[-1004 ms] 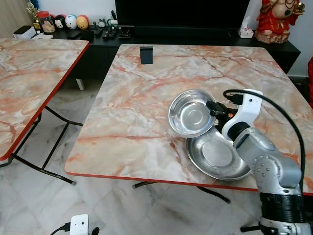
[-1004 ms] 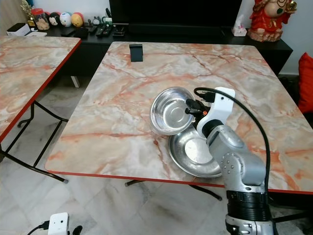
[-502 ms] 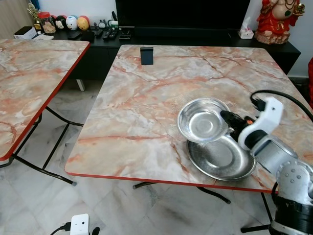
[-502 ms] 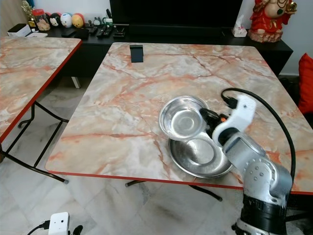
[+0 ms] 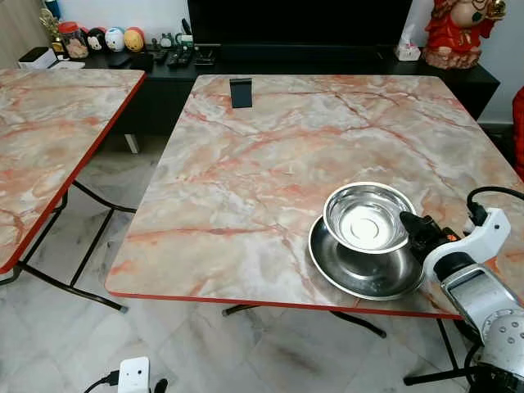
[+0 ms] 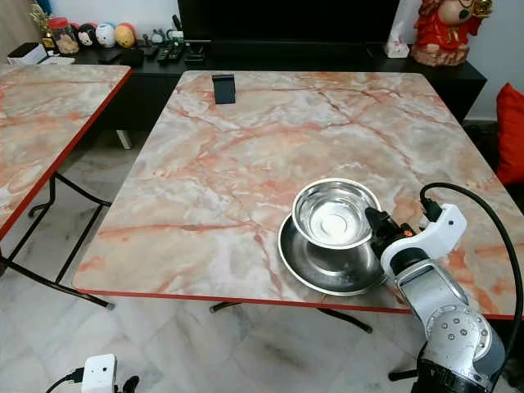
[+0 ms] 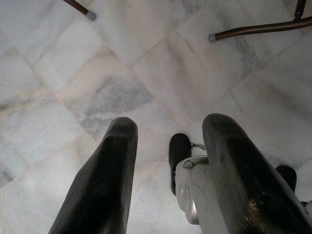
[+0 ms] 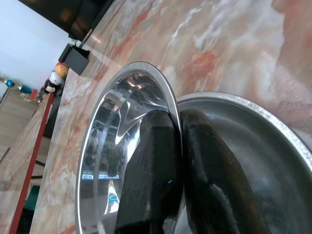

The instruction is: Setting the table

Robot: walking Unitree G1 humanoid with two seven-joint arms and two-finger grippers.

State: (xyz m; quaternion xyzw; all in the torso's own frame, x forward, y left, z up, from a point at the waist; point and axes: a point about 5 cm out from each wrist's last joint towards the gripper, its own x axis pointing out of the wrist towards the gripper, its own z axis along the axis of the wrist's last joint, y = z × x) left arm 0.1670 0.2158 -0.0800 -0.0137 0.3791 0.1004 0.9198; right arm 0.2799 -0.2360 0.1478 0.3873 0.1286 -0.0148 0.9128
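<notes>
Right gripper (image 8: 178, 161) is clamped on the rim of the small steel bowl (image 5: 366, 218), one finger inside the bowl, one outside, pinching the near-right rim. We carry the bowl just ahead of the fingertips, over the larger steel plate (image 5: 336, 264). The bowl looks slightly tilted; we can't tell whether its base touches the plate or hovers just above it.

Left gripper (image 7: 168, 161) hangs idle, fingers spread apart, pointing at the floor. Not involved.

Key relation: the bowl extends away from our right fingers, out toward the table's (image 5: 246, 164) middle, with the plate directly below it and the lower finger. The plate sits close to the table's near red edge, so there's little margin toward us. Far side and left of the tool are wide open marble, except a small black stand (image 5: 241, 92) at the far edge, well apart.

Our read: the bowl is being nested on the plate. The next move probably needs a short straight lowering, then releasing the pinch and backing out toward our right. Risk: the outer finger sits between bowl wall and plate, so a withdrawal could drag the bowl or nudge the plate toward the edge.
</notes>
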